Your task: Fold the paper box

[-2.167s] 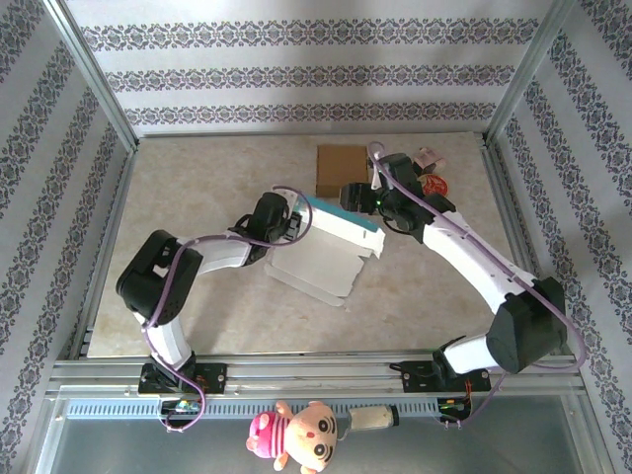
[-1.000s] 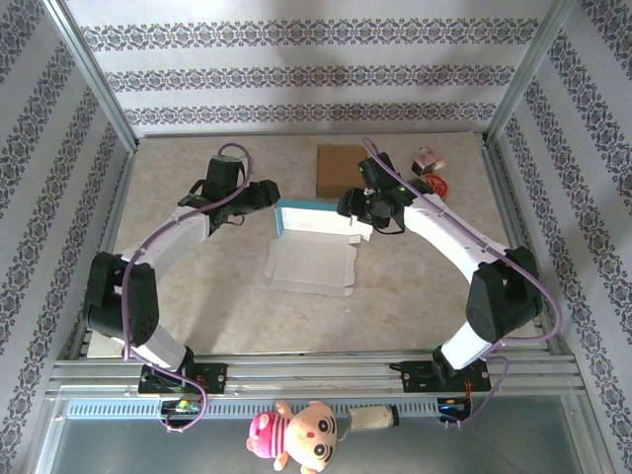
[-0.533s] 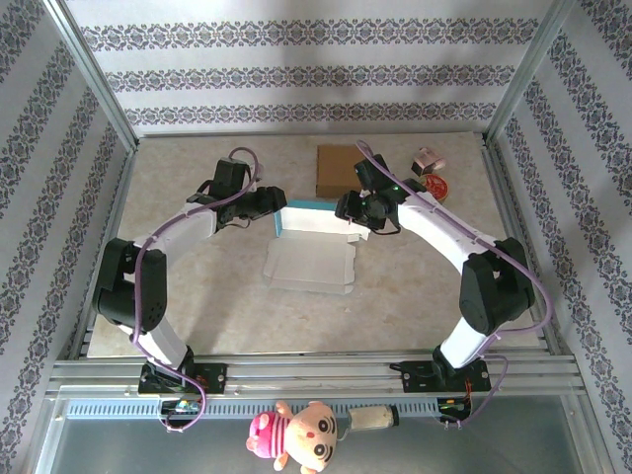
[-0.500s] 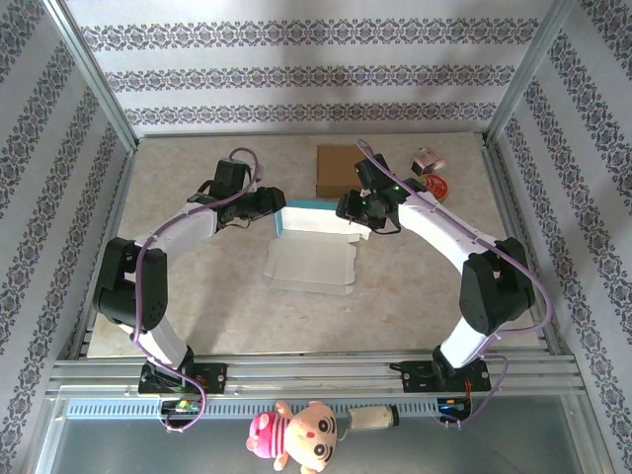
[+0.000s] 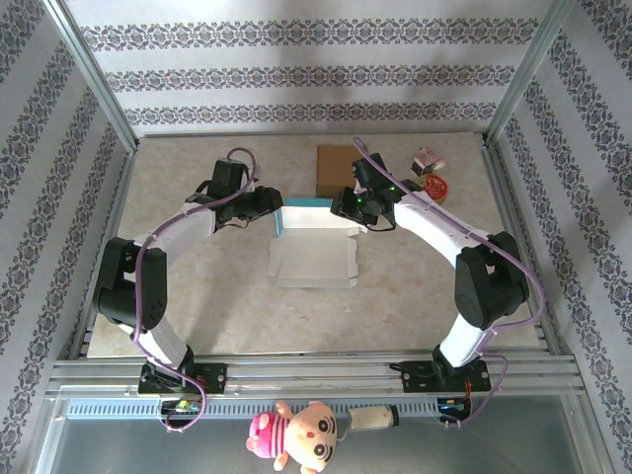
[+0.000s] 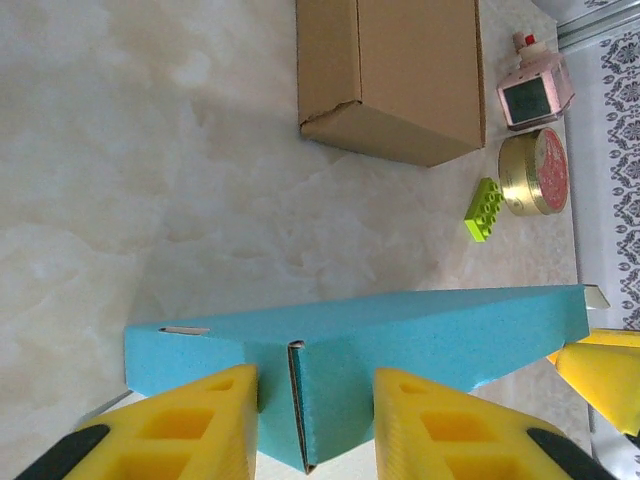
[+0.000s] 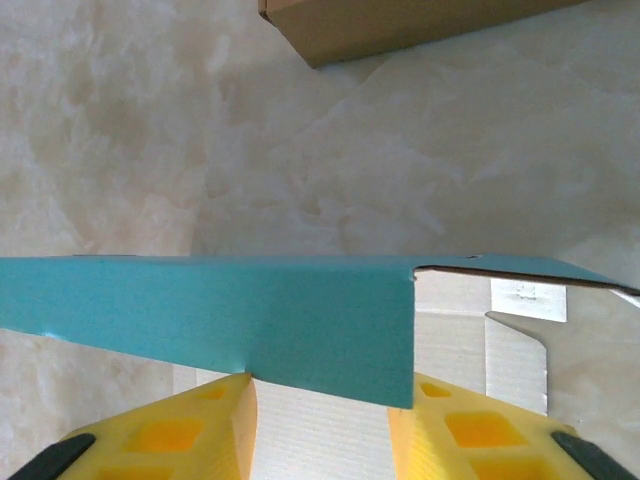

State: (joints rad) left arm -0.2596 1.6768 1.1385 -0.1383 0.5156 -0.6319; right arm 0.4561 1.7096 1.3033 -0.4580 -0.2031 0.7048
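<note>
The paper box (image 5: 314,259) lies on the table (image 5: 197,296), blue wall upright. The left gripper (image 5: 276,204) and right gripper (image 5: 342,204) straddle its ends; whether they pinch, I cannot tell. Behind stand a brown carton (image 5: 336,170) and a tin (image 5: 434,185).

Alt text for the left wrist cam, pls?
The corner of a teal paper box stands between the two yellow fingers of the left end effector at the frame's bottom. Beyond it on the marble table lie a brown cardboard box, a green toy brick, a round gold tin and a small pink bottle.
</note>
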